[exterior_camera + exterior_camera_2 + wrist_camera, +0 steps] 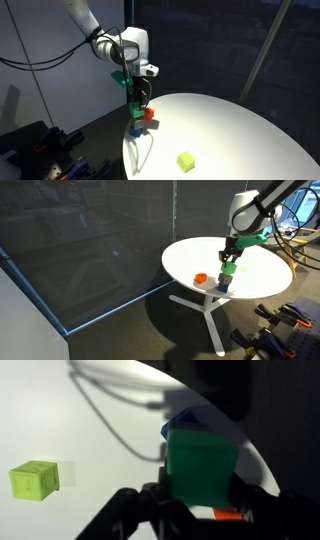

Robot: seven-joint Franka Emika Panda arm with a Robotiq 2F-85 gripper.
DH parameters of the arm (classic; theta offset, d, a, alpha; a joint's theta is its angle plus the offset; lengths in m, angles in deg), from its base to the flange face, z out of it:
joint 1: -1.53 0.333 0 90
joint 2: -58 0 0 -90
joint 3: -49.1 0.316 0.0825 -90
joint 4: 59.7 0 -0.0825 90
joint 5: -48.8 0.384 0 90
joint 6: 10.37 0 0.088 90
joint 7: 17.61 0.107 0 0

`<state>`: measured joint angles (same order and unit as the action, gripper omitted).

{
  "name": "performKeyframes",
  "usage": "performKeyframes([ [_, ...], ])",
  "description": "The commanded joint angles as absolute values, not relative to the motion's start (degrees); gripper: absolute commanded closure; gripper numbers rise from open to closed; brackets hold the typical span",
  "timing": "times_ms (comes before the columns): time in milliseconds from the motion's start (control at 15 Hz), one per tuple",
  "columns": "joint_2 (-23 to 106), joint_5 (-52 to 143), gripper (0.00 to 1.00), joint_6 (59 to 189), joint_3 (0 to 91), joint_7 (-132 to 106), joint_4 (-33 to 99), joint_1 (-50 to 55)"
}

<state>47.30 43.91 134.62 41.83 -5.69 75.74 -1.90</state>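
Pincer (200,498) clamps one green block (200,460) above one blue block (174,428); one orange block (228,513), one lime block (33,480) nearby.

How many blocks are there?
4. A green block in the hand, a blue block under it, an orange block beside those, and a yellow-green block alone on the table. Others may hide behind the hand.

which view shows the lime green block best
The wrist view: the lime green block is large and unblocked, with three faces visible. An exterior view shows the block small but clear; elsewhere it is too tiny to tell.
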Motion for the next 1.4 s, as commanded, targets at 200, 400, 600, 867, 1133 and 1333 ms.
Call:
performKeyframes([
  [200,47.3,42.7,0.69,135.6,41.5,-5.9,76.2,-2.0],
  [400,47.2,42.7,0.69,135.6,41.5,-5.9,76.2,-2.0],
  [600,47.0,42.7,0.69,135.6,41.5,-5.9,76.1,-2.0],
  [867,46.5,42.8,0.69,135.5,41.4,-5.9,76.1,-2.0],
  [1133,46.4,42.9,0.69,135.3,41.4,-6.0,76.0,-2.0],
  [1333,46.4,43.0,0.12,135.2,41.3,-5.8,76.0,-2.0],
])
